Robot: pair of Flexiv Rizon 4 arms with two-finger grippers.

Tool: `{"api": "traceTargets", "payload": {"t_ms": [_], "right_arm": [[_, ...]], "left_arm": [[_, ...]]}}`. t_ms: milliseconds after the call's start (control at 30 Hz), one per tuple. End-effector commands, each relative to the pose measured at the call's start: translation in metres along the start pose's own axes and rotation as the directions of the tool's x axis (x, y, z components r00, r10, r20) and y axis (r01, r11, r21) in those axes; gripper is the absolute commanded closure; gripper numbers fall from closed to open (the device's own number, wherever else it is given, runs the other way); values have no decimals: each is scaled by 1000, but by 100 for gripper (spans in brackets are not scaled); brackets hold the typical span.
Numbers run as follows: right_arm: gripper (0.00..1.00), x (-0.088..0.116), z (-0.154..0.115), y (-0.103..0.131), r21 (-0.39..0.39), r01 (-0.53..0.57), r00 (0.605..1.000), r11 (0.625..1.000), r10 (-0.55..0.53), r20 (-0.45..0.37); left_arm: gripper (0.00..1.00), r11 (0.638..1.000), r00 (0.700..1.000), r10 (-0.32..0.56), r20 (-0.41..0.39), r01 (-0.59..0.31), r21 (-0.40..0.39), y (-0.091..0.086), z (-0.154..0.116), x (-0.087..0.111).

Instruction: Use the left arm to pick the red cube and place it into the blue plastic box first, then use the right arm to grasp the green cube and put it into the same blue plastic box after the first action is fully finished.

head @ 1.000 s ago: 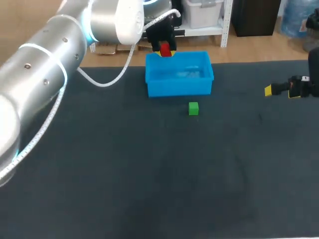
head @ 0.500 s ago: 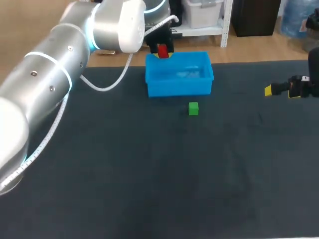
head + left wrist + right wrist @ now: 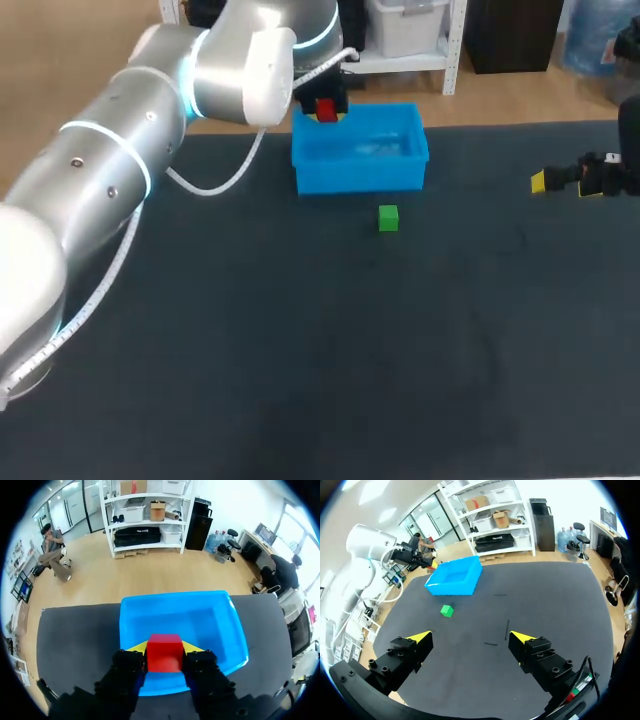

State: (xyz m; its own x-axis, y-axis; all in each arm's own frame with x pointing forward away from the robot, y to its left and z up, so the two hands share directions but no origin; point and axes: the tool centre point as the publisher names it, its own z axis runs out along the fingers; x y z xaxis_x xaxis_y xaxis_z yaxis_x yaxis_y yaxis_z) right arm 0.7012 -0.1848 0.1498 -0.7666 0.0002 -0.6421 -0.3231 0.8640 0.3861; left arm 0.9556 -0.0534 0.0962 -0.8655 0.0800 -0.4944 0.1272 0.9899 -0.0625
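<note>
Movement over the last second is coming almost wholly from the left arm (image 3: 150, 130). Its silver forearm is swinging down toward the near side of the dark tabletop (image 3: 300, 350), while the left pincer (image 3: 164, 647) is shifting only a little, sinking slightly at the far left corner of the blue plastic box (image 3: 360, 172). That pincer is clenching the small red cube (image 3: 164, 653), one yellow tip pressing on each side. In the left wrist view the red cube is hanging over the box's nearer side, with the bare blue floor lying just ahead of it. In the head view it is showing at the rim of that corner, above the box and not resting in it. It is riding well above the tabletop.

The small green cube (image 3: 388, 218) is sitting on the tabletop just in front of the box, exactly where it was a second ago. The right pincer (image 3: 472, 637) is waiting well off to the right, fingers spread wide and holding nothing, likewise unmoved.

For the task, this is reading as the last stretch of the first placement: the carry is looking done, the arm is settling over the box, and the release is not yet made. I am judging that the red cube is far enough over the interior for the fingers to part. Only after that is the right arm's turn coming.
</note>
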Motion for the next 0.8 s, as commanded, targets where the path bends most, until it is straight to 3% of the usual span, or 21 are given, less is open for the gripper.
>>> {"api": "traceTargets", "payload": {"t_ms": [33,233,267,333,400,433,800], "right_arm": [[0,0,0,0,1,1,1000,1000,-1,0],[0,0,0,0,1,1,1000,1000,-1,0],[0,0,0,0,1,1,1000,1000,-1,0],[0,0,0,0,1,1,1000,1000,-1,0],[0,0,0,0,1,1,1000,1000,-1,0],[0,0,0,0,1,1,1000,1000,-1,0],[0,0,0,0,1,1,1000,1000,-1,0]], "left_arm": [[100,1000,981,0,-194,0,-2,-5,17,-13],[100,1000,980,0,-200,0,-1,-4,19,-11],[92,1000,980,-1,-199,1,-1,-4,19,-11],[59,1000,981,0,-195,-1,-3,-4,19,-13],[4,1000,982,2,-189,-3,-5,-4,18,-15],[0,1000,982,3,-187,-4,-5,-4,18,-16],[0,1000,985,17,-169,-18,-7,-4,13,-20]]}}
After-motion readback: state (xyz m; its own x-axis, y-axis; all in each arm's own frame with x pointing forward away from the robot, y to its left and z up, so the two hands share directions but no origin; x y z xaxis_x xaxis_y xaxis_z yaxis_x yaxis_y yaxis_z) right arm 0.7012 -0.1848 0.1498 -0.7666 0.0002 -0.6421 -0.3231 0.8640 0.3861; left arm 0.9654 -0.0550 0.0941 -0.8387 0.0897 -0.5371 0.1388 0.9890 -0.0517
